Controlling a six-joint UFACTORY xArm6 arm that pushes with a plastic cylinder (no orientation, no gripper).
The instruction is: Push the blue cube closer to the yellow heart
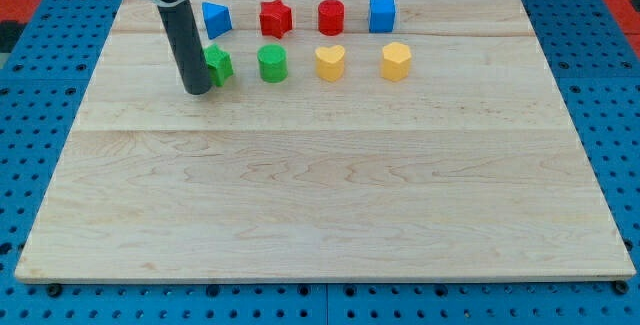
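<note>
The blue cube (382, 13) sits near the view's top, right of centre, at the right end of the back row. The yellow heart (330, 61) lies just below and to the left of it, in the second row. My tip (197, 90) rests on the board at the view's upper left, touching the left side of a green star-like block (218, 64). The tip is far to the left of both the blue cube and the yellow heart.
A wooden board (320, 185) lies on a blue pegboard. In the back row are a blue triangular block (216, 18), a red star (275, 17) and a red cylinder (331, 15). A green cylinder (272, 63) and a yellow block (396, 60) flank the heart.
</note>
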